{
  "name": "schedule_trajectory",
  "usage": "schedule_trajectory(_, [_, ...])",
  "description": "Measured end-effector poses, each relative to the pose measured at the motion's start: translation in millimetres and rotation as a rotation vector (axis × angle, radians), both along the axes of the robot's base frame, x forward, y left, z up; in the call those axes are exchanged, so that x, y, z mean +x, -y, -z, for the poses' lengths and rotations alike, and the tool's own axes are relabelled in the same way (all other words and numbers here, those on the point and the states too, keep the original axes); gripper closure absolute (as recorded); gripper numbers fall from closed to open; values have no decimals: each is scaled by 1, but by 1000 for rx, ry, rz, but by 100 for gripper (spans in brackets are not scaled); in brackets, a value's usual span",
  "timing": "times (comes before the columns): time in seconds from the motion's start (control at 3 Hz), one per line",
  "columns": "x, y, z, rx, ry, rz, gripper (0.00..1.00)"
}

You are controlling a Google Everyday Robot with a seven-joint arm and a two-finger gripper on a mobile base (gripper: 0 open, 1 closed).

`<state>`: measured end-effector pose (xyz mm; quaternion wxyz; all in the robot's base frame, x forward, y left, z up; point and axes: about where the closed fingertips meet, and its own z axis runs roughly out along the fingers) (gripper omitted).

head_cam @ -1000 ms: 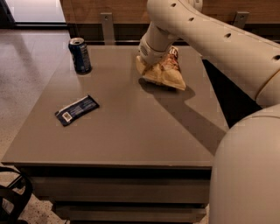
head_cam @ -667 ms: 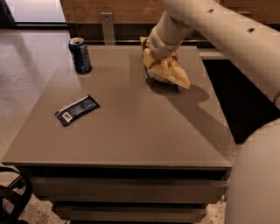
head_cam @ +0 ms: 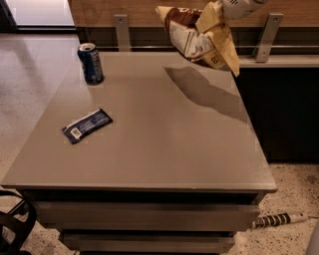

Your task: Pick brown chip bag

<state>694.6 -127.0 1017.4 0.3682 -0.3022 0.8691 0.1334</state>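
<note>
The brown chip bag (head_cam: pixel 192 36) hangs in the air above the far right part of the grey table (head_cam: pixel 164 144), crumpled, with its brown-and-white side and tan-yellow part showing. It casts a shadow on the tabletop below. My gripper (head_cam: pixel 232 6) is at the top edge of the camera view, mostly cut off, shut on the bag's upper right end and holding it clear of the table.
A blue drink can (head_cam: pixel 91 63) stands at the table's far left. A flat dark blue wrapper (head_cam: pixel 87 125) lies on the left side. A wooden wall with metal brackets (head_cam: pixel 121 31) runs behind the table. A striped cable (head_cam: pixel 276 219) lies on the floor at right.
The chip bag has gone from resting on the table to hanging well above it, carried up by the gripper. The arm has moved up and mostly out of view.
</note>
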Motion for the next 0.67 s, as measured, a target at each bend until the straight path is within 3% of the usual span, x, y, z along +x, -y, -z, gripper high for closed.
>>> schedule_trajectory(0.33, [-4, 19, -35, 67, 62, -18, 100])
schedule_trajectory(0.67, [-4, 18, -44, 80, 77, -21, 100])
